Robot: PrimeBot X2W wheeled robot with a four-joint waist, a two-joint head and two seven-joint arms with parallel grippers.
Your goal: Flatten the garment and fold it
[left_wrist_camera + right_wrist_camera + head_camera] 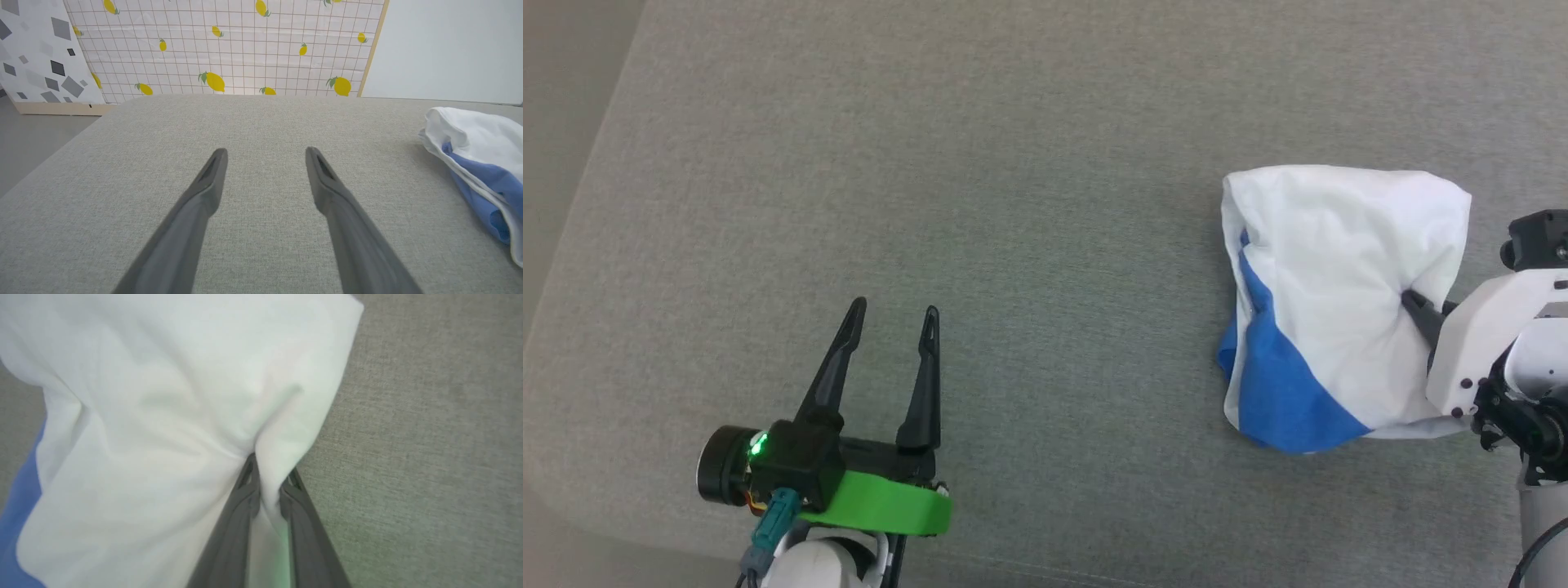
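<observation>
One fold of white cloth is pinched between the right gripper's point(269, 475) closed fingers, at the garment's point(1339, 269) right edge. The garment lies bunched at the far right of the grey pad point(1013, 163), seemingly longer front to back. The left gripper point(894, 310), spread and empty, sits well apart to its left.

You have one garment point(1339, 269) to count, a single white-and-blue bundle. The grippers come to two: one left gripper point(894, 307) and one right gripper point(270, 475), each with two dark fingers point(208, 183), so four fingers in all. Under them is one grey fabric surface point(1013, 204). Behind it you can count two patterned boards (one lemon-print board point(245, 53), one grey-shapes board point(36, 61)). One green band point(882, 506) rings the left wrist.
</observation>
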